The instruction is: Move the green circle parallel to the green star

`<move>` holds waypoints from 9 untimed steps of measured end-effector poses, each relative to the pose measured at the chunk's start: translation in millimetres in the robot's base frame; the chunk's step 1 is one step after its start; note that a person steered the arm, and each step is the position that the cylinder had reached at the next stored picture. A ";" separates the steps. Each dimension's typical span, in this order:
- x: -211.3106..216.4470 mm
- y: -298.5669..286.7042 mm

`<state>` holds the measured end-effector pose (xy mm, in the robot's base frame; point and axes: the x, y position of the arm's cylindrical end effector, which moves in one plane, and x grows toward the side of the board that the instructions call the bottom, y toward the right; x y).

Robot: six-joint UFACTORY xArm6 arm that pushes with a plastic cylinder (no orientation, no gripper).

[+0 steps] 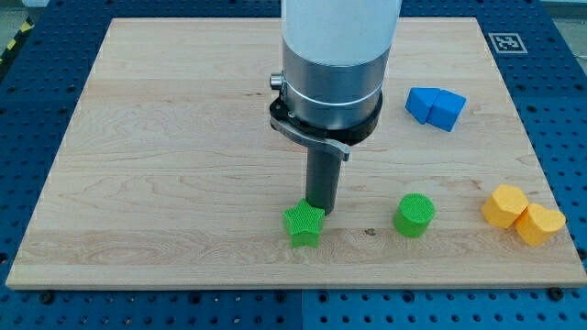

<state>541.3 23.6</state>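
A wooden board fills most of the view, lying on a blue perforated table. A small black-and-white marker sits at the board's top right corner. The arm, a broad white and grey cylinder, comes down from the view's top at centre and narrows to a straight dark rod. There is no pincer on this arm, so nothing is open, shut or held. The rod's tip stands just behind the green star, at its upper right edge, seemingly touching it, though contact cannot be made out for sure. The green circle, a short cylinder, lies to the star's right, apart from it and at about the same level near the board's bottom edge. Further right rest two yellow blocks, touching, a hexagon and a heart. Two blue blocks, the left one a triangle, lie side by side at the upper right.
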 end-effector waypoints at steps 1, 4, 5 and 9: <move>-0.4 -18.8; 11.4 -44.7; -20.0 -21.0; -45.2 104.0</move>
<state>496.2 127.7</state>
